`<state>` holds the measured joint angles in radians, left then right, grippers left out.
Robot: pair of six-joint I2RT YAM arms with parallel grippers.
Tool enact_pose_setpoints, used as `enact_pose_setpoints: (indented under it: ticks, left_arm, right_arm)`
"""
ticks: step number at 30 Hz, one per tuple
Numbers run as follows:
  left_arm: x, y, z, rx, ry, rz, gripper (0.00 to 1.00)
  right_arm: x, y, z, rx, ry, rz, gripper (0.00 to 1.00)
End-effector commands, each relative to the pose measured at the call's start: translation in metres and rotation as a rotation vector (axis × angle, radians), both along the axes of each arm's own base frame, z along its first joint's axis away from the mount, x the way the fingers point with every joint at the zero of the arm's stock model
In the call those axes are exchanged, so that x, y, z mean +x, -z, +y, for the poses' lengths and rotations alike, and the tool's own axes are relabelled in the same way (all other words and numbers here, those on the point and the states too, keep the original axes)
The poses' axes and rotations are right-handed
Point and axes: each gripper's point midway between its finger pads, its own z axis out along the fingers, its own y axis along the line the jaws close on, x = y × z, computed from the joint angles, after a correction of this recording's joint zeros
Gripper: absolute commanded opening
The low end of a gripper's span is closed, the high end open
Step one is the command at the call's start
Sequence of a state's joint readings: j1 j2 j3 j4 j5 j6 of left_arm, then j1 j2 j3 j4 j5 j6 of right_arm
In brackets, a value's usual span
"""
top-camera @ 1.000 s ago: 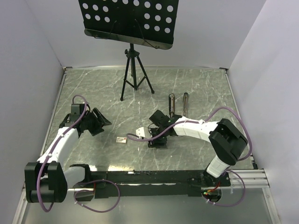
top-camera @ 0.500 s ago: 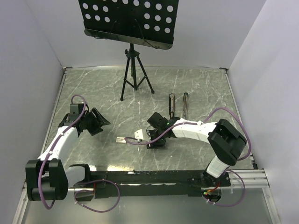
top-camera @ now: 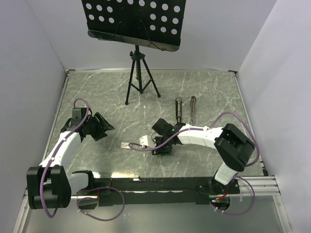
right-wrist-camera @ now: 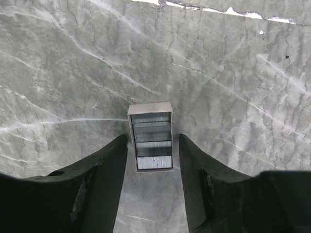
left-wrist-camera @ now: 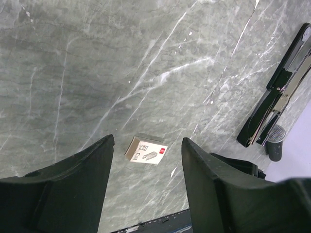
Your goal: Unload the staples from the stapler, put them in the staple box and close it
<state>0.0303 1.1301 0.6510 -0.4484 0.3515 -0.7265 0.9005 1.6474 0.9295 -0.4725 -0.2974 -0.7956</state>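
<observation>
The stapler (top-camera: 185, 108) lies opened as two slim black bars on the marble table, right of centre; it also shows in the left wrist view (left-wrist-camera: 279, 94). A small open white tray (right-wrist-camera: 151, 109) holds several silvery strips of staples (right-wrist-camera: 153, 145); it is hidden under my right gripper in the top view (top-camera: 145, 141). My right gripper (right-wrist-camera: 153, 140) (top-camera: 151, 141) is open, its fingers on either side of the tray's near end, not touching it. My left gripper (left-wrist-camera: 147, 140) (top-camera: 104, 127) is open and empty at the left, above a small cardboard staple box (left-wrist-camera: 146, 150).
The cardboard box (top-camera: 126, 145) lies left of the tray. A black tripod (top-camera: 140, 82) carrying a perforated music stand (top-camera: 131, 22) stands at the back centre. White walls close the table on three sides. A dark cylinder with a grey tip (left-wrist-camera: 275, 141) stands near the stapler.
My right gripper has slid a little left and nearer over the staple tray. The left arm has hardly moved. The stapler has not moved.
</observation>
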Motion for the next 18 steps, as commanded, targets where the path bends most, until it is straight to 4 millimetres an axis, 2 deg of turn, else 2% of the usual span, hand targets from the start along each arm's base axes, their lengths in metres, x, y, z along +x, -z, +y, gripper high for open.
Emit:
enact_pose_setpoints:
  ticks: [1, 7, 18]
  left_arm:
    - [0.007, -0.016, -0.005, -0.041, 0.005, -0.064, 0.63]
    - [0.006, -0.016, -0.008, -0.067, 0.0, -0.054, 0.62]
    - [-0.005, -0.002, -0.018, -0.141, -0.003, -0.043, 0.6]
  right_arm:
    - [0.002, 0.004, 0.004, -0.006, 0.027, -0.017, 0.5]
    - [0.001, 0.003, 0.01, -0.011, 0.057, 0.001, 0.44]
    - [0.004, -0.013, 0.042, 0.036, 0.107, 0.059, 0.4]
